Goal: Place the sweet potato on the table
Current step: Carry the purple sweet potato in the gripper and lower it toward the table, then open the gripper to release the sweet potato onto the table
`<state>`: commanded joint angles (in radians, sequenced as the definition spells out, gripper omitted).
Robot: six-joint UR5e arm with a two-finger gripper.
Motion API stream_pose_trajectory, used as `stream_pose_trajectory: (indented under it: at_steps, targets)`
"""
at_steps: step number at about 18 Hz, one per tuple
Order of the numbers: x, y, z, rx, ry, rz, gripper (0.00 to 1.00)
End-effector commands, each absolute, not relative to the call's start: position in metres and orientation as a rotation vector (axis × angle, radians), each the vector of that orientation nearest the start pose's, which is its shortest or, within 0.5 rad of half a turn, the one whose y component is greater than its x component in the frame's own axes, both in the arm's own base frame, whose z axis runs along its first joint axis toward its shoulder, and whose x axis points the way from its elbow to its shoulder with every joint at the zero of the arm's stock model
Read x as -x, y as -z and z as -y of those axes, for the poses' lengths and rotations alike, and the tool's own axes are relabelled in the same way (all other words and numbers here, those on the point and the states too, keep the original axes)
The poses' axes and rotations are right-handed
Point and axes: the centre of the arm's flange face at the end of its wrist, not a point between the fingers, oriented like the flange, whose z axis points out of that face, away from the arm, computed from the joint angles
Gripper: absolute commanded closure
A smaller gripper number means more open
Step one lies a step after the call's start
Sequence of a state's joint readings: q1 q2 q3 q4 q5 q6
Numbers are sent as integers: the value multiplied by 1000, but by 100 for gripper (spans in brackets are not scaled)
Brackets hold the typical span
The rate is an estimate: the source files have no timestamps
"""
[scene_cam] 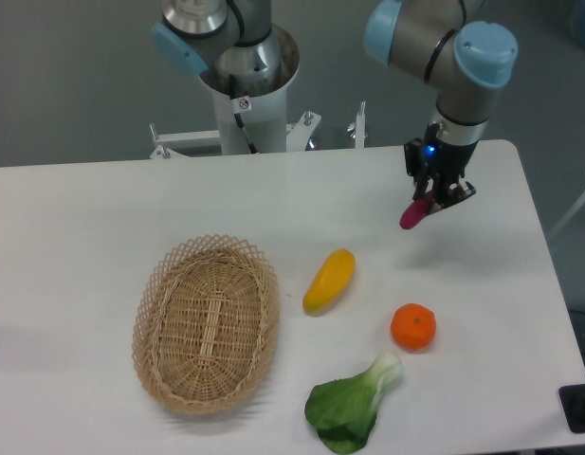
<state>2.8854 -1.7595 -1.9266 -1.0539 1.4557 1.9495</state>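
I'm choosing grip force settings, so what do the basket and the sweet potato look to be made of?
The basket looks like woven wicker or rattan: tan strands in an open lattice rim and a tight matte weave at the base. The sweet potato, held in the tool, looks like smooth moulded plastic or rubber, judging by its even magenta colour, though at this size a real tuber can't be ruled out.

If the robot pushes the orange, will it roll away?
Probably yes. The orange looks round all over, so a push would likely send it rolling across the flat white table. It sits alone, touching nothing, so little would stop it. Its skin looks smooth and a bit shiny, so it may slip in the claw, which now holds the sweet potato.
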Motion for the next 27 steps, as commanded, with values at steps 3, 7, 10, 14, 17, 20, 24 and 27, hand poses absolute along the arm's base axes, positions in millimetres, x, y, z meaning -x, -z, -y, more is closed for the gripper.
stream_pose_trajectory:
  at_steps: [3,7,10,14,17,20,24,27]
  targets:
    - [451,-263,-267,2868,48,-963,69]
    - [444,-246,-267,2874,22,-950,67]
    - [439,-234,-265,2872,49,-945,66]
    - [437,-230,-265,2874,38,-947,66]
    - [436,-229,-265,2879,41,-923,60]
    - [438,-230,-265,2879,34,-922,44]
    - [440,-232,-265,2881,23,-920,24]
    - [444,-239,-266,2882,0,-920,12]
